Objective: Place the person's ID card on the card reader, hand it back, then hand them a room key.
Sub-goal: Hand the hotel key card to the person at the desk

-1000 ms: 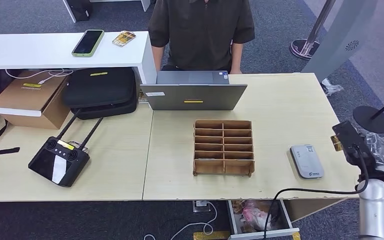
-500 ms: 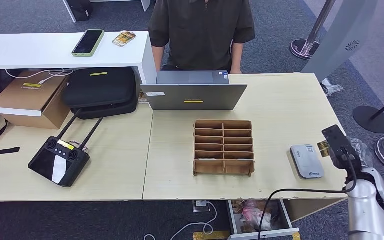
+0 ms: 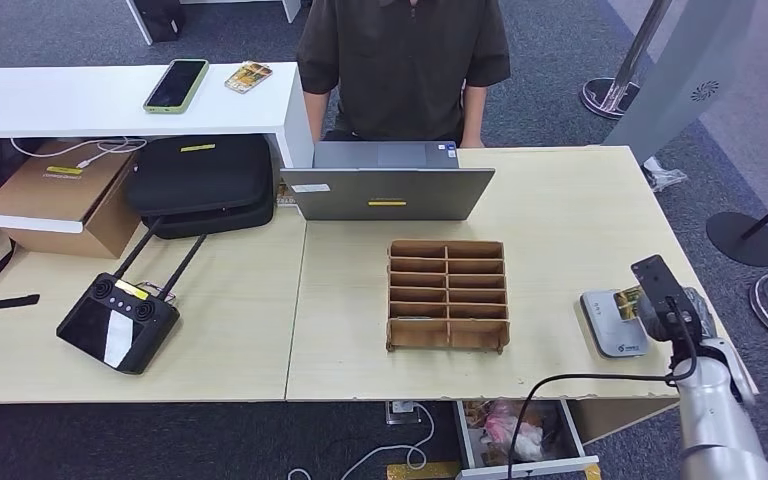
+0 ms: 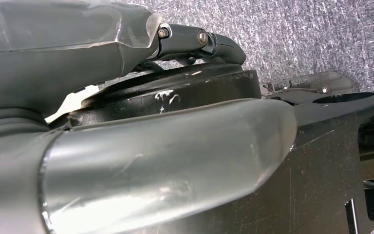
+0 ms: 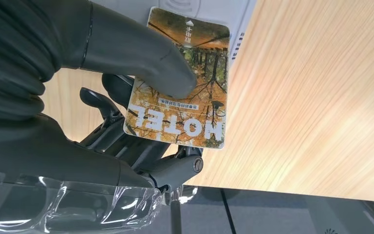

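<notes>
The right robot hand (image 5: 102, 97) pinches the card (image 5: 182, 83) between thumb and fingers, over the reader (image 3: 612, 322) at the bench's (image 3: 560, 220) right edge. The left robot hand (image 4: 126, 146) hangs over carpet, its grip unreadable. The wooden organiser (image 3: 447, 294) looks mostly empty. An open drawer (image 3: 520, 435) below holds indistinct clutter.

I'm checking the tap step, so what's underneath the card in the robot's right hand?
Under the card, pinched by the right hand, lies the grey card reader on the wooden table. The card covers part of the reader's face, and whether they touch cannot be told.
</notes>
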You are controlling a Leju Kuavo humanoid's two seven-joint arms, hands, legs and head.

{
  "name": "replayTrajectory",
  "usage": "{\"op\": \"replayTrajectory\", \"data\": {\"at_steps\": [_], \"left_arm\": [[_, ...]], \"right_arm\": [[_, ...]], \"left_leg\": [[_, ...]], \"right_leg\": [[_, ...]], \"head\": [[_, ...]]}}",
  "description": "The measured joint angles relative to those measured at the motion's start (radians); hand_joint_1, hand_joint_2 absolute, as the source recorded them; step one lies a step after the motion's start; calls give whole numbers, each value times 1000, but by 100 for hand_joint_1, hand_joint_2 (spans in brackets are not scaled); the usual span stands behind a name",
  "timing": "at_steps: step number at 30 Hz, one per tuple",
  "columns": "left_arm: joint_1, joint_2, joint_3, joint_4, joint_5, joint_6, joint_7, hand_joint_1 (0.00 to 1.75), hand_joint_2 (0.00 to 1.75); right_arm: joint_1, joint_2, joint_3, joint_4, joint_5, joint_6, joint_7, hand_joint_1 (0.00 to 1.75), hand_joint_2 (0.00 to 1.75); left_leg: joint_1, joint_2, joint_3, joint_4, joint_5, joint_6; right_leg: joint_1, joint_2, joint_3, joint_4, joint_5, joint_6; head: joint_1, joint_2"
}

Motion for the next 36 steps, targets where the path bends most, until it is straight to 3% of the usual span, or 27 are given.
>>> {"op": "replayTrajectory", "data": {"at_steps": [36], "left_arm": [[0,-1,0,0,9,27,2,0,0]], "right_arm": [[-45,-4,29,155,-14,-23,-21,175,175]], "left_leg": [[0,1,1,0,0,0]], "right_leg": [[0,1,1,0,0,0]], "head": [[0,0]]}}
